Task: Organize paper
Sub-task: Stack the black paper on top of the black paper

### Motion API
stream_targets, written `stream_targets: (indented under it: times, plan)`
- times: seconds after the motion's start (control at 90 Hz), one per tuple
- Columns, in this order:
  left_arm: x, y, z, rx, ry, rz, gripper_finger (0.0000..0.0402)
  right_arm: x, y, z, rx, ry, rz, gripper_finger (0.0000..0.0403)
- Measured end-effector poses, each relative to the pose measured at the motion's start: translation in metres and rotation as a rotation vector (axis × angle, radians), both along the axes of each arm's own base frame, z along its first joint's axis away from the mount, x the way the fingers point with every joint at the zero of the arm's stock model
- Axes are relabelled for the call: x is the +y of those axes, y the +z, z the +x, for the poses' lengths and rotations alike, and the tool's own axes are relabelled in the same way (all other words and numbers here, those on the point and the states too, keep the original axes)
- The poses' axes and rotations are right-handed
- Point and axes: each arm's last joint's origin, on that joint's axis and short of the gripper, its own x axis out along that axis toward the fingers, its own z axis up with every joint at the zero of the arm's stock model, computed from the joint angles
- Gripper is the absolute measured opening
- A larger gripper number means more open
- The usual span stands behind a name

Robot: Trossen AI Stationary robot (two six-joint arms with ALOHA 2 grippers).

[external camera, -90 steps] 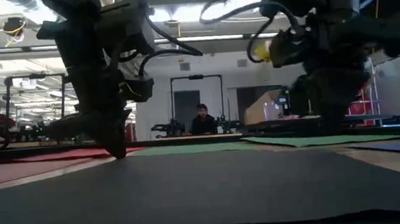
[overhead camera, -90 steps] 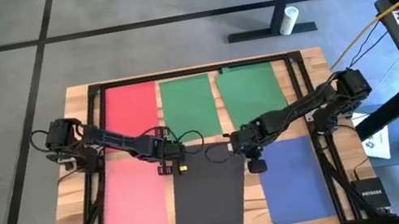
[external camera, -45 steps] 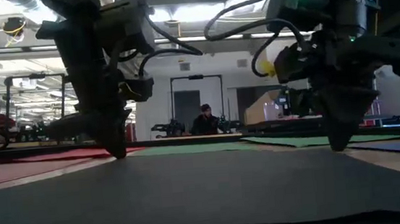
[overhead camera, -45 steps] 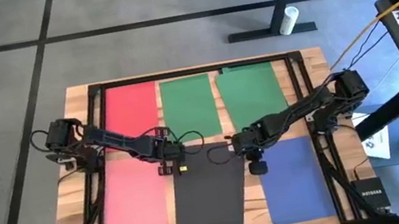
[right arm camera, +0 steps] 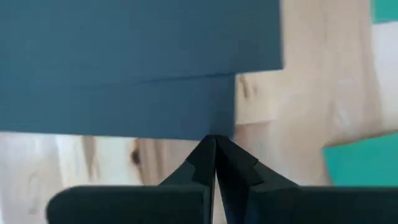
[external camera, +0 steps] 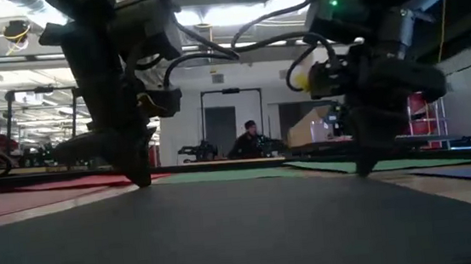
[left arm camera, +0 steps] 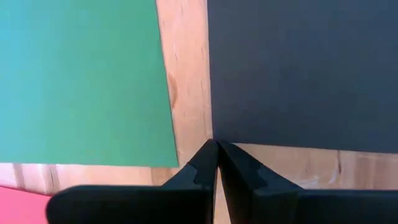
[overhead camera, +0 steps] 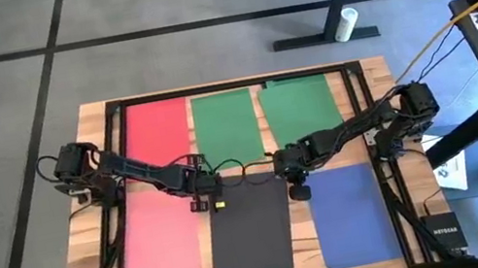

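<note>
Claws, left (overhead camera: 209, 202) and right (overhead camera: 299, 191), closed, pinning dark grey sheet (overhead camera: 250, 235) between pink (overhead camera: 159, 239) and blue (overhead camera: 353, 212).

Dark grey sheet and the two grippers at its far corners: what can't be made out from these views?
- Dark grey sheet: high view, its far corners lie under the left gripper and right gripper.
- Contact: both wrist views show shut fingertips at a corner, but not whether they press the paper or the wood.
- Low view: the sheet's near edge is cut off by the frame.

Matt paper (overhead camera: 249, 236) on grained wooden table (overhead camera: 379, 109)
</note>
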Motion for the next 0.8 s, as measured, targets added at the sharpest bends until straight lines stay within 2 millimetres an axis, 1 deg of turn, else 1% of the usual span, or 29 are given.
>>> stream_targets:
  times: [0.422,0.578,0.8]
  plan:
    - [-0.002,0.000,0.001,-0.016,-0.004,-0.004,0.0000,0.002,-0.007,0.007,-0.019,0.018,0.012,0.0000]
    - [-0.005,0.003,0.003,-0.025,-0.011,-0.015,0.0000,0.002,-0.004,0.007,-0.039,0.025,0.010,0.0000]
    - [-0.011,0.012,0.011,-0.057,-0.034,-0.036,0.0000,0.001,-0.002,0.007,-0.054,0.031,-0.011,0.0000]
